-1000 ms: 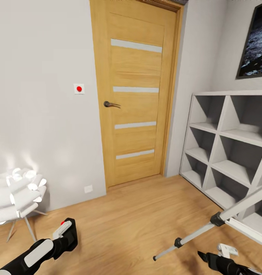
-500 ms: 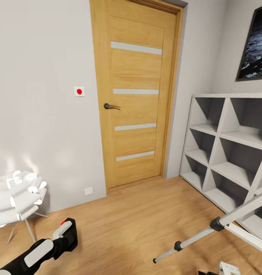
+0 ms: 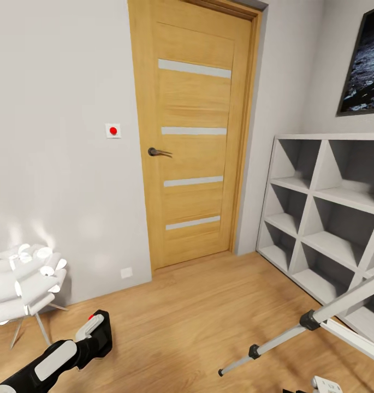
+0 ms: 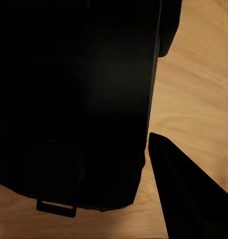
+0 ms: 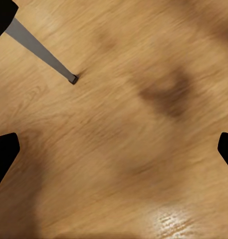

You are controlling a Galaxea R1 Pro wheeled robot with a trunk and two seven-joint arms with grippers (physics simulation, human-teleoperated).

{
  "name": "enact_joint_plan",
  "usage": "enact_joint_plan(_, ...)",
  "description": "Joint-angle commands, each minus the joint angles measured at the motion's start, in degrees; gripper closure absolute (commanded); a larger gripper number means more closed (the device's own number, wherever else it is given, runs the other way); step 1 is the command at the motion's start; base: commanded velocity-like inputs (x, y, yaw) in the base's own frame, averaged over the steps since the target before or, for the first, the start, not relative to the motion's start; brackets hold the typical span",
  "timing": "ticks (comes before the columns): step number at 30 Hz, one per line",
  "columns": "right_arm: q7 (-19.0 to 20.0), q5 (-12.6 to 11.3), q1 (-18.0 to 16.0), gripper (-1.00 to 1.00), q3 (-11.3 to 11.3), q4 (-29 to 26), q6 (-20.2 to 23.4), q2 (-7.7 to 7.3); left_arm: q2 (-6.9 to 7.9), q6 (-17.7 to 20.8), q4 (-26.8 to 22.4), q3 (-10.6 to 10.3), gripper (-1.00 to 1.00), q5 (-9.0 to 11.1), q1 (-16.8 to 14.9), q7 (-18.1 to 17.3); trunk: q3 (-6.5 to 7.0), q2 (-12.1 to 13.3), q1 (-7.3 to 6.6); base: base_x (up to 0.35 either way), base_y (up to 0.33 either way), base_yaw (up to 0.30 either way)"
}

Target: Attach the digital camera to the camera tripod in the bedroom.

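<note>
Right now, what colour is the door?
Oak-yellow wood with four pale horizontal stripes; clearest in the head view.

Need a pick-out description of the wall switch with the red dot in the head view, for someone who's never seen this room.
Start at the tall oak door with four pale horizontal stripes in the light grey wall. Just beside it, on the side of the dark door handle and slightly above that handle's height, sits the small square white wall plate. Its red dot sets it apart from the plain white outlet plate near the floor.

The camera tripod [image 3: 312, 318] runs off the head view's right edge, its head out of frame. The digital camera [image 4: 79, 104] is held in the left hand.
</note>
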Motion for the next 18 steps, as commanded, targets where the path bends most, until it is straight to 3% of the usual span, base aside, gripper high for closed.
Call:
enact_joint_plan(1,0.3,0.1,0.0,-1.00,-0.3,-0.1,0.4,0.04,0.11,0.0,-0.6,-0.3,1.00,0.4,-0.1,0.2,-0.07,0.0,-0.01,0.000,0.000,0.000)
enact_joint_plan(8,0.3,0.0,0.0,-1.00,-0.2,-0.1,0.4,0.08,0.22,-0.1,-1.6,-0.3,1.00,0.4,-0.1,0.1,-0.07,0.0,-0.01,-0.001,0.007,0.000)
enact_joint_plan(18,0.3,0.0,0.0,-1.00,-0.2,-0.1,0.4,0.06,0.23,0.0,-1.7,-0.4,1.00,0.4,-0.1,0.1,-0.07,0.0,-0.01,-0.020,0.182,0.000)
